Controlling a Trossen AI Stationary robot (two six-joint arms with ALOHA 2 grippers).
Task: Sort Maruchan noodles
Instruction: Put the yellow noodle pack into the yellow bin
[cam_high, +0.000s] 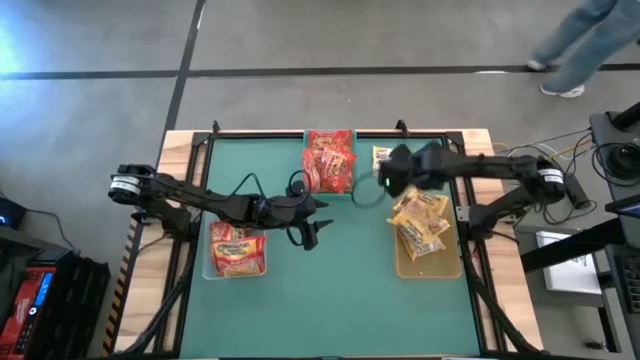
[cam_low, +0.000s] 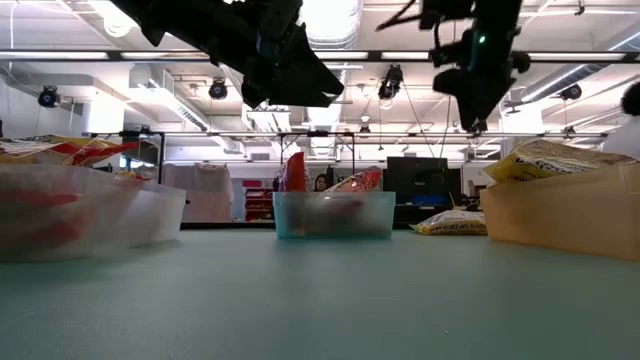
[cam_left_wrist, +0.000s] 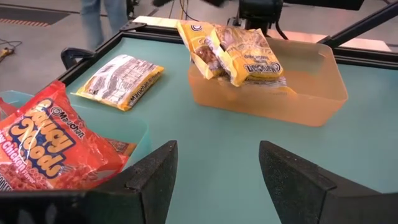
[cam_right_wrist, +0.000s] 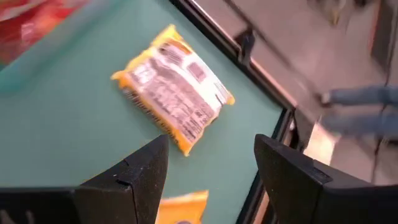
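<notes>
One loose yellow Maruchan noodle packet (cam_right_wrist: 174, 96) lies flat, printed back up, on the green mat near the far edge (cam_high: 381, 156). My right gripper (cam_right_wrist: 211, 168) hangs open above it, touching nothing (cam_high: 390, 175). More yellow packets (cam_left_wrist: 239, 53) are piled in the tan bin (cam_high: 420, 262) on the right. Red packets (cam_high: 330, 158) fill the teal bin (cam_low: 335, 215) at the far middle, and others (cam_high: 237, 250) lie in the clear bin (cam_low: 80, 215) on the left. My left gripper (cam_high: 315, 225) hovers open and empty over the table's middle (cam_left_wrist: 214, 174).
Bare green mat (cam_high: 330, 300) spreads across the near half. A raised black frame (cam_high: 300, 133) runs along the far edge, close behind the loose packet. Beyond the table's far right corner, a person's legs (cam_high: 580, 45) show on the floor.
</notes>
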